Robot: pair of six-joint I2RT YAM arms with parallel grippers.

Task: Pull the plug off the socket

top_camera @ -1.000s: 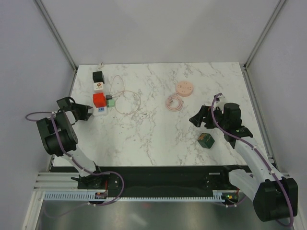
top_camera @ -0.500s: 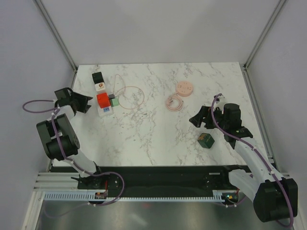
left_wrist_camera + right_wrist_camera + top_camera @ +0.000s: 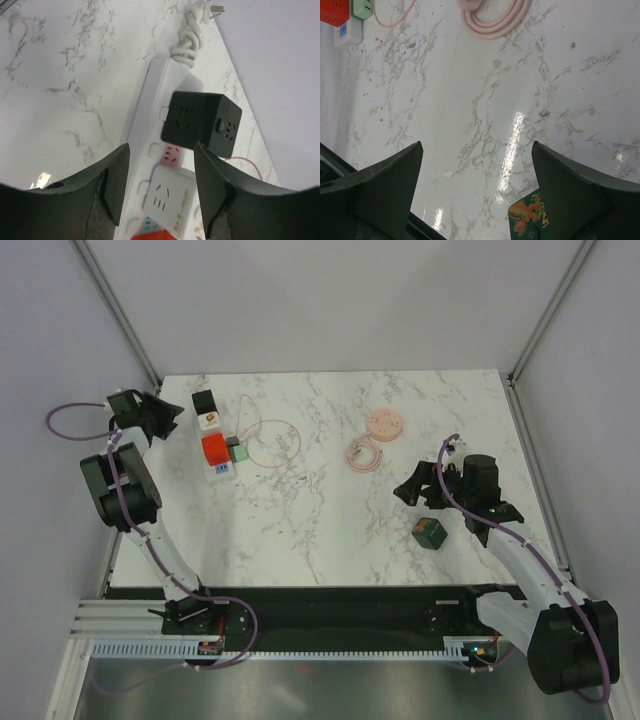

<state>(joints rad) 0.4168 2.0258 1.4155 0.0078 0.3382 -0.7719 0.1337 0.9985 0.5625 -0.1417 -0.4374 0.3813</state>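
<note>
The left gripper's (image 3: pixel 161 150) fingers (image 3: pixel 116 182) stand partly apart with nothing between them, in the air just left of the far end of the power strip (image 3: pixel 145 125). Just ahead of the fingertips a black plug (image 3: pixel 200 122), cube-shaped, sits on the strip. A bare pink outlet (image 3: pixel 172 154) comes next, then a white plug (image 3: pixel 167 200) and the edge of a red plug (image 3: pixel 159 235). No brand name or lettering can be read on any of them.

From above, the strip (image 3: pixel 222 471) lies near the table's (image 3: pixel 320 530) far-left corner. Its long axis runs roughly along the left edge, tilting a little rightward toward the near end. The bundled white cord (image 3: pixel 190 42) leaves at the end facing the far edge. A green plug (image 3: pixel 236 451) sits against the red one's right side.

The right gripper (image 3: pixel 476 147) is spread wide and holds nothing, hovering near the table's right edge. Just below it lies a green cube (image 3: pixel 532 222) bearing an orange figure; its small writing is too fine to read. A pink disc (image 3: pixel 384 424) and a coiled pink cable (image 3: pixel 495 20) lie toward the far edge, well apart from the strip.
</note>
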